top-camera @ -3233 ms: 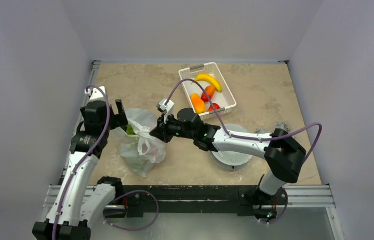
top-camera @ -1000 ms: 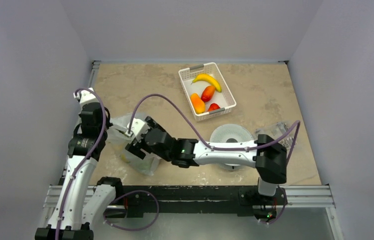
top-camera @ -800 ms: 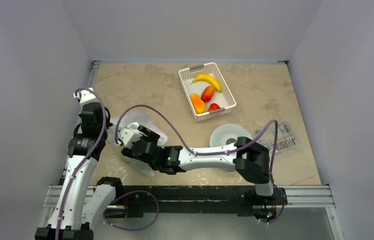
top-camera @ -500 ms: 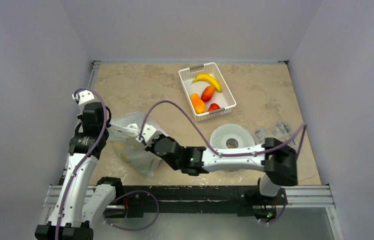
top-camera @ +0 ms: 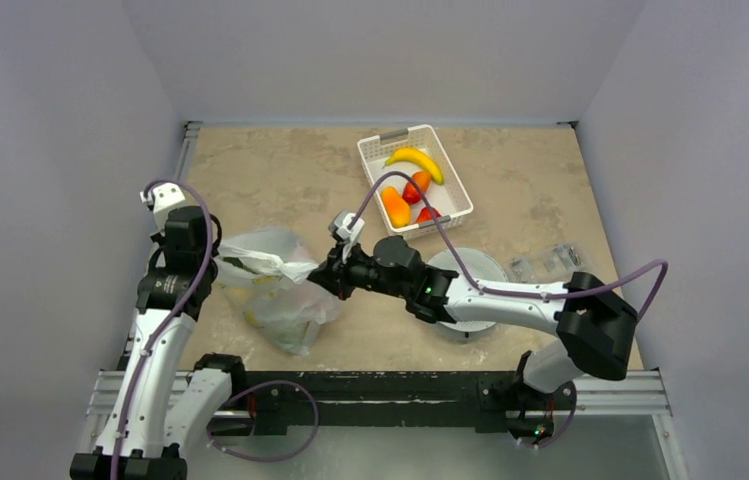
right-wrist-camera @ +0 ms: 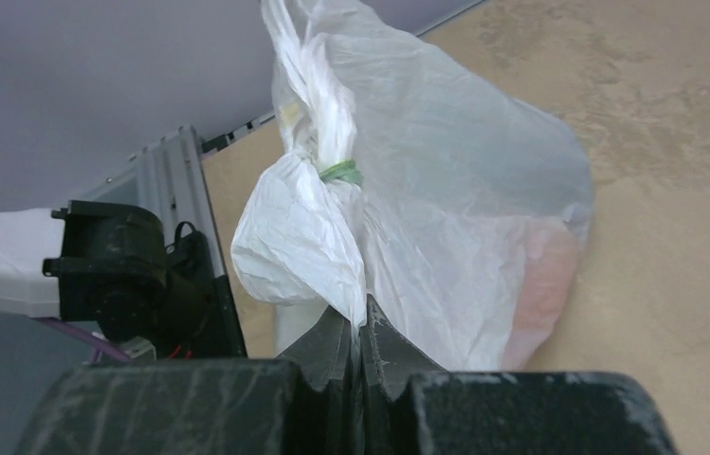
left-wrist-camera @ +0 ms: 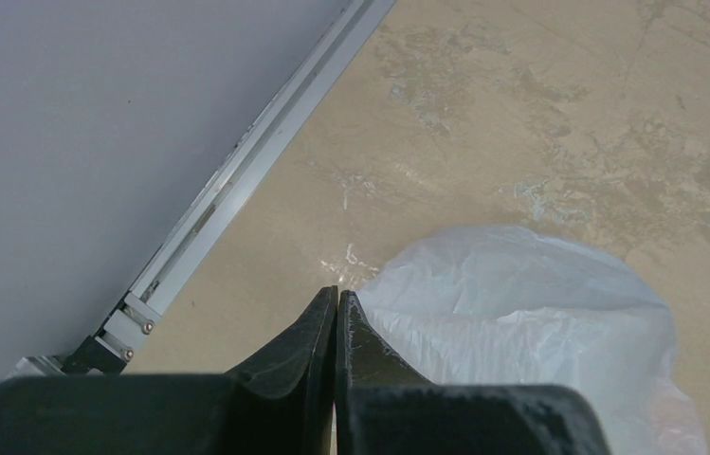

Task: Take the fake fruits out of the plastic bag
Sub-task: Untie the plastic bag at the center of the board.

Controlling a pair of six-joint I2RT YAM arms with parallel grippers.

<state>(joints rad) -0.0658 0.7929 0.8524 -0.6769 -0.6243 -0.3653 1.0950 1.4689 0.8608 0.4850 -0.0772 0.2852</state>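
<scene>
The plastic bag (top-camera: 275, 295) lies at the table's front left, its top edge pulled taut between both grippers. My left gripper (top-camera: 220, 262) is shut at the bag's left edge; in the left wrist view its jaws (left-wrist-camera: 336, 294) are pressed together with the bag (left-wrist-camera: 521, 313) against the right finger. My right gripper (top-camera: 322, 272) is shut on a fold of the bag (right-wrist-camera: 464, 190), the film pinched between its tips (right-wrist-camera: 358, 324). A peach-pink fruit (right-wrist-camera: 545, 280) shows through the film. An orange fruit (top-camera: 395, 206) and red fruits (top-camera: 416, 186) lie in the basket.
The white lattice basket (top-camera: 365, 152) stands at the back centre with a yellow banana (top-camera: 417, 160) in it. A white round disc (top-camera: 470, 268) lies under my right forearm. A clear packet (top-camera: 550, 262) lies at the right. A metal rail (left-wrist-camera: 237, 180) runs along the left table edge.
My right gripper closed on the bag's film and drew back to the right, stretching the bag's top away from the left gripper. The left arm moved a short way and its gripper closed.
</scene>
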